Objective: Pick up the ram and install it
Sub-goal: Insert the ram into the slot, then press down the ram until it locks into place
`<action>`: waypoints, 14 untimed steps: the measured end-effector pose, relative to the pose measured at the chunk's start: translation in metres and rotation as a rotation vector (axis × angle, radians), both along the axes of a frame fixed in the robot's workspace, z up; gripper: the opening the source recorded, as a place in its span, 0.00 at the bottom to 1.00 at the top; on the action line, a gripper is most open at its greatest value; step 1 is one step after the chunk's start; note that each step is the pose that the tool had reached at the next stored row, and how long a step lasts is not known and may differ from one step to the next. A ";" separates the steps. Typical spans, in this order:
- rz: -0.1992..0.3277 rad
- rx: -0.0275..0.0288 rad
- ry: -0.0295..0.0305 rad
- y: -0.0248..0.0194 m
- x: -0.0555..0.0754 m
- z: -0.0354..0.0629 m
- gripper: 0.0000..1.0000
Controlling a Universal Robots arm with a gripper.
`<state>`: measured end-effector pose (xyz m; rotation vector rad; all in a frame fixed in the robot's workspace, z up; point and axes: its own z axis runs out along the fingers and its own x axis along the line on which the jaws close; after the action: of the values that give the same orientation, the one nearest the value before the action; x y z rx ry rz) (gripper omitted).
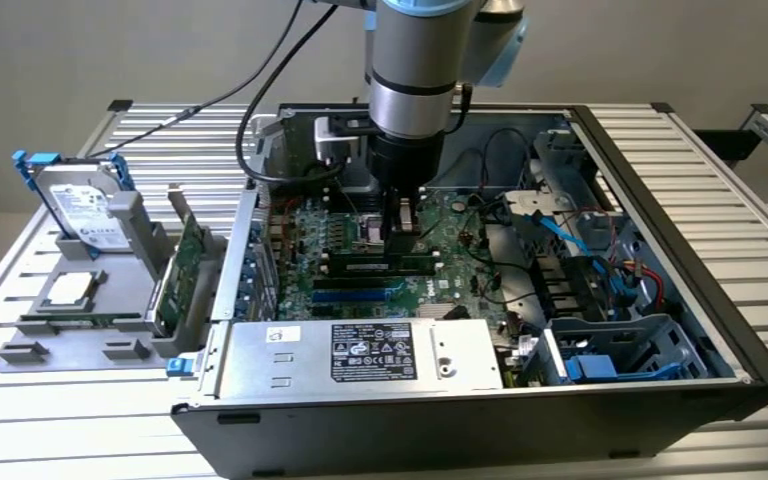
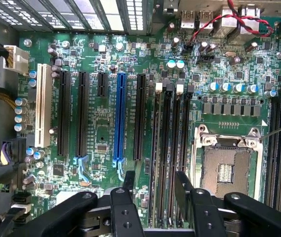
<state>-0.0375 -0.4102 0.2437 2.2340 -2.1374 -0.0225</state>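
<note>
The ram (image 1: 379,264), a long narrow dark-green stick, stands on edge across the motherboard (image 1: 454,255) inside the open computer case. My gripper (image 1: 404,238) hangs straight down over its right part, fingertips close above or at its top edge. In the wrist view the gripper (image 2: 155,178) is open: two black fingers (image 2: 128,181) stand apart on either side of the black memory slots (image 2: 166,148). Nothing is pinched between them. From above I cannot tell the stick from its slot.
The case walls (image 1: 651,200) and the silver power supply (image 1: 357,350) ring the board. Cables (image 1: 564,235) lie in the exterior view's right part. A hard drive with blue rails (image 1: 84,205) and a green expansion card (image 1: 191,262) sit in a grey holder outside. The CPU socket (image 2: 227,170) is beside the slots.
</note>
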 end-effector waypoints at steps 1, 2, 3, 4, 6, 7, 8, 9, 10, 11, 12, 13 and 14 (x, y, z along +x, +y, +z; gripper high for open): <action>0.000 0.0000 0.0000 0.0000 0.000 0.0000 0.45; 0.000 0.0000 0.0001 0.0000 0.000 0.0000 0.45; 0.000 0.0000 0.0001 0.0000 0.000 0.0000 0.45; 0.000 -0.0001 0.0001 0.0000 0.000 0.0000 0.45; 0.000 -0.0001 0.0001 0.0000 0.000 0.0000 0.45; 0.000 0.0000 0.0000 0.0000 0.000 0.0000 0.45; 0.000 -0.0001 0.0001 0.0000 0.000 0.0000 0.45; 0.000 -0.0001 0.0000 0.0000 0.000 0.0000 0.45; 0.000 -0.0001 0.0001 0.0000 0.000 0.0000 0.45; 0.000 -0.0001 0.0001 0.0000 0.000 0.0000 0.45; 0.000 -0.0001 0.0001 0.0000 0.000 0.0000 0.45; 0.000 0.0000 0.0000 0.0000 0.000 0.0000 0.44; 0.000 -0.0001 0.0001 0.0000 0.000 0.0000 0.37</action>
<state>-0.0375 -0.4102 0.2437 2.2339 -2.1374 -0.0225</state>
